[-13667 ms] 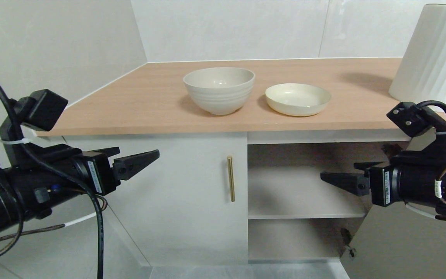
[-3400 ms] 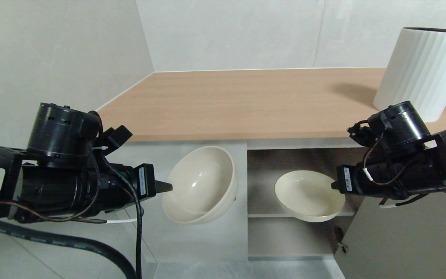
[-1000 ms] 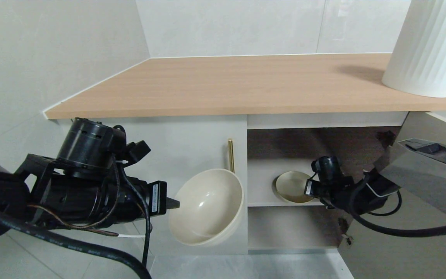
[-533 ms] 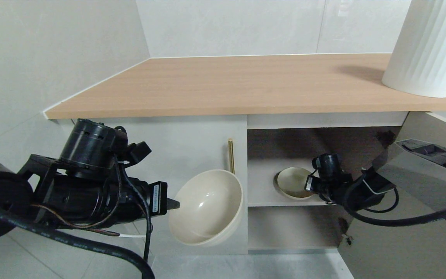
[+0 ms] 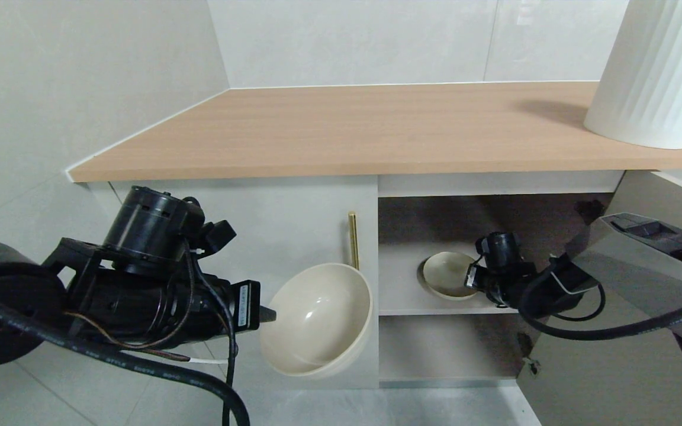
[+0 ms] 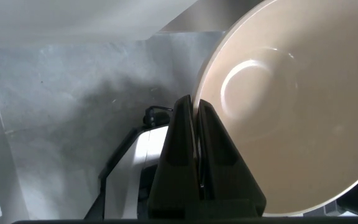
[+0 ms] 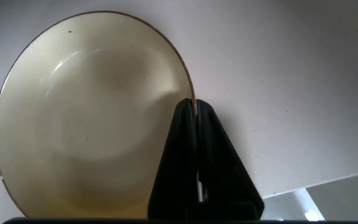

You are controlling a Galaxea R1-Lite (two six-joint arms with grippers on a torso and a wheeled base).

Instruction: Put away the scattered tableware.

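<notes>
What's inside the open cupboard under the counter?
A shallow cream dish sits over the upper shelf, its rim pinched by the right gripper. The arm covers the shelf's right side, so anything there is hidden.

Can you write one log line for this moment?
left gripper: shut on deep cream ceramic bowl, before closed cabinet door | right gripper: shut on shallow cream dish, at upper cabinet shelf

cream bowl (image 5: 317,322), pale-yellow dish (image 5: 444,273), wood-grain countertop (image 5: 376,130)
</notes>
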